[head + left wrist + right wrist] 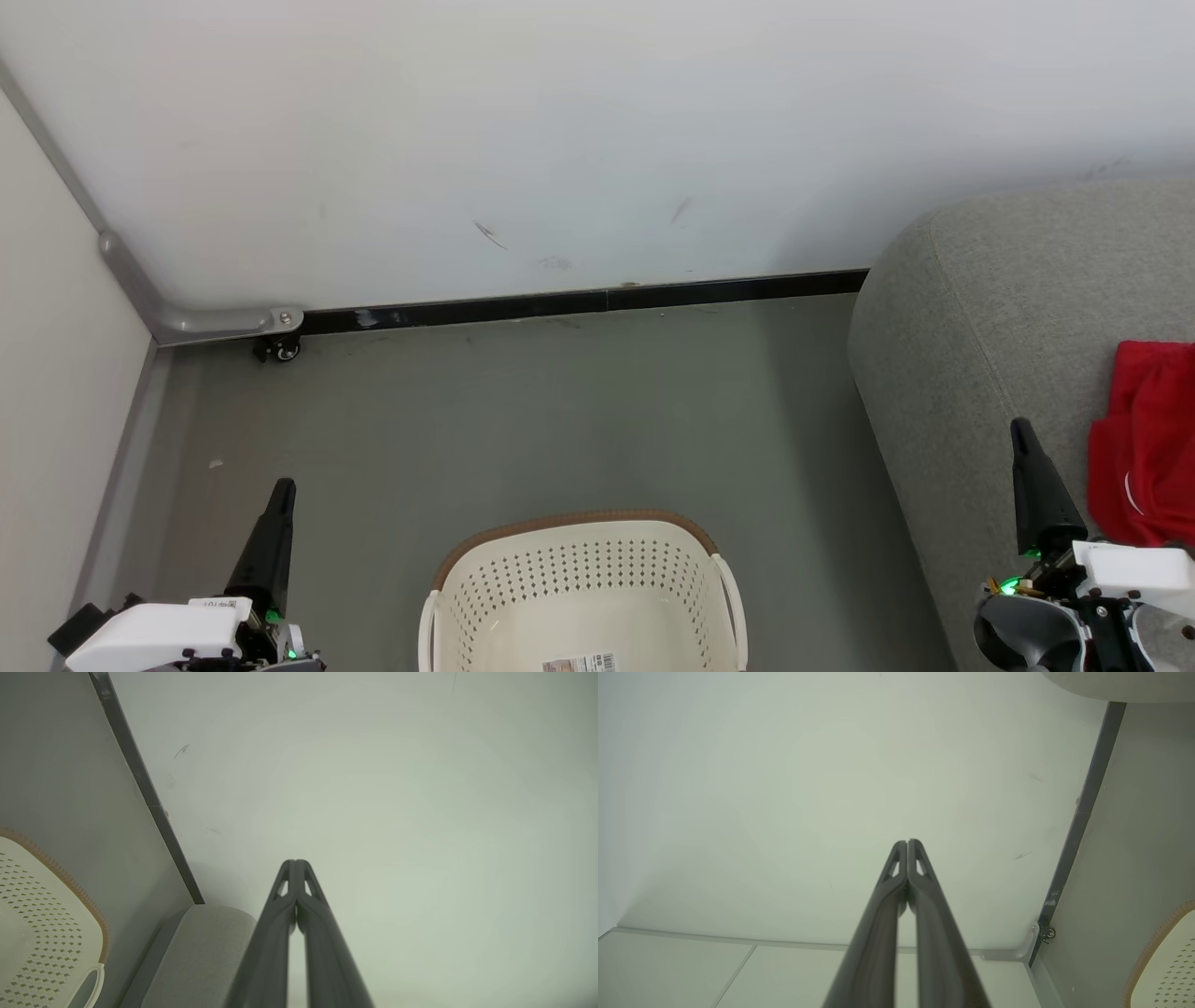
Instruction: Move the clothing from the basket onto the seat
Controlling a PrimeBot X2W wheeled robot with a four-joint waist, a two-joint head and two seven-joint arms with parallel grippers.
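left pincer (282, 487), right pincer (1021, 429): dark, tapered | wrist shells (159, 637): white | green lights (1008, 586)

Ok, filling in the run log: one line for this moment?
basket: visible part empty | red clothes: on sofa | left gripper: shut, empty | right gripper: shut, empty

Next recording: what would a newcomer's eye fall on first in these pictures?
The bright red clothing stands out most, lying on the grey seat at the head view's right edge. Next comes the cream basket on the floor at bottom centre, no red in the part shown, flanked by the left claw and right claw, both shut.
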